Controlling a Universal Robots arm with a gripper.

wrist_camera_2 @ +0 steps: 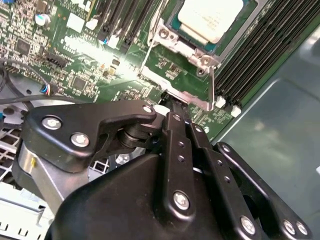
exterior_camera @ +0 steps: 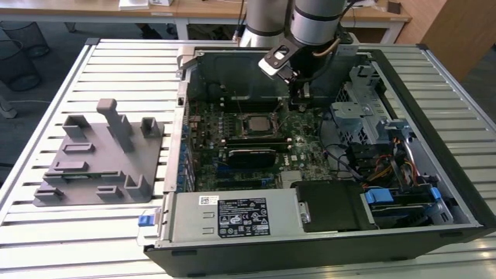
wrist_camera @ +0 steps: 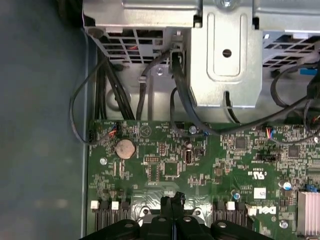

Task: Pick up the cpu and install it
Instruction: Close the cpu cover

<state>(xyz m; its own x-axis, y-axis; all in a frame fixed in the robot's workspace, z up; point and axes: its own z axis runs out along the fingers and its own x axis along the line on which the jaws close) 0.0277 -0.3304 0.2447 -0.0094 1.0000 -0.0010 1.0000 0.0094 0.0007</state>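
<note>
Cpu [wrist_camera_2: 212,17] seated flat in socket frame [wrist_camera_2: 162,34] on motherboard [wrist_camera_2: 90,65], silvery top plate up, green rim round it, as per second wrist view. Gripper [wrist_camera_2: 172,105] just off that frame's nearest edge, fingers [wrist_camera_2: 175,150] pressed together, nothing pinched betw. them; touching frame or not, can't tell. Black RAM slots [wrist_camera_2: 255,55] along both sides of socket. Ext. view for whole setup: computer case [exterior_camera: 310,256] w/ side panel off, lying on slatted metal table [exterior_camera: 116,64]; arm [exterior_camera: 314,20] reaching down from table's far edge; gripper [exterior_camera: 298,104] over board, just beside socket on the exterior view's right; cpu [exterior_camera: 256,123] as small grey square near board's centre. Grey holder block [exterior_camera: 93,168] w/ upright posts on table beside case, toward the exterior view's left, well apart from gripper. Silver PSU [exterior_camera: 232,218] along case's near edge. First wrist view looking past gripper [wrist_camera: 172,200], tips meeting in thin seam, toward board's edge: coin cell [wrist_camera: 125,148] on green board, metal drive cage [wrist_camera: 225,60] beyond it, black cables [wrist_camera: 106,85] looping from cage down to board headers, dark case wall alongside.
</note>
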